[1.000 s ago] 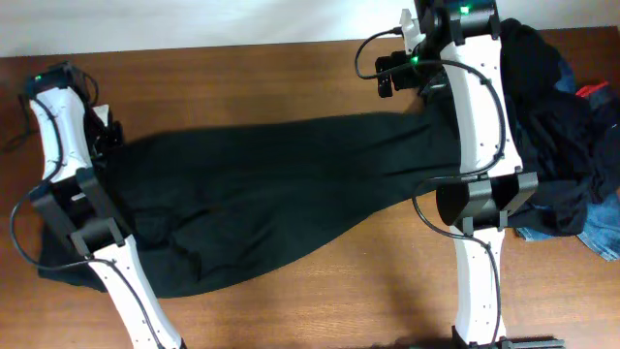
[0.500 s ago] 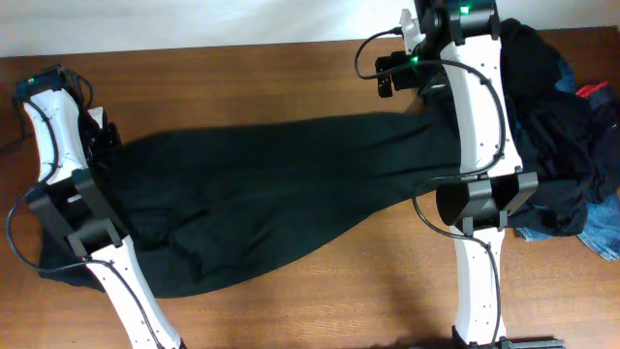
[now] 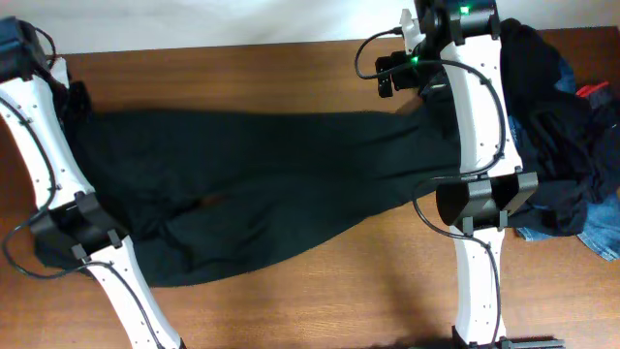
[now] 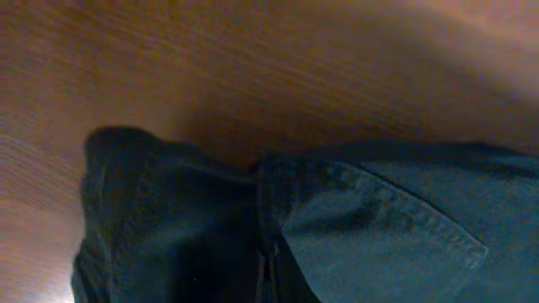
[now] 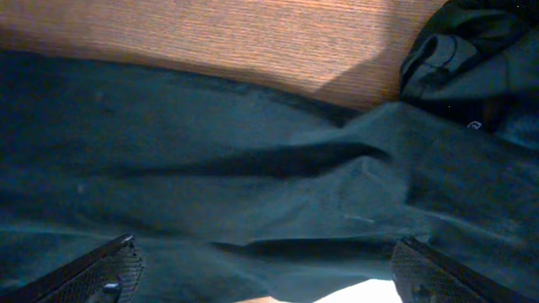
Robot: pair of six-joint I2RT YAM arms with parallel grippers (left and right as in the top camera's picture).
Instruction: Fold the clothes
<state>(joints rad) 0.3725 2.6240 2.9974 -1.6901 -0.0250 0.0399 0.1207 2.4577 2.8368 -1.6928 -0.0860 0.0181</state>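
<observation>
Long black trousers lie stretched across the wooden table. My left gripper is at their far left end, shut on the fabric there. The left wrist view shows that end close up, with a seam and a pocket edge; my own shut fingertips show at the bottom centre. My right gripper hovers over the trousers' right end, open wide, with dark fabric lying below its two fingertips.
A heap of dark clothes sits at the right edge, with blue denim and a red piece showing. A corner of that heap shows in the right wrist view. Both arms' bases stand at the table's front.
My left gripper shut on the trousers' left end and pulled it up and to the left, drawing the cloth flatter. The right arm has not moved.
</observation>
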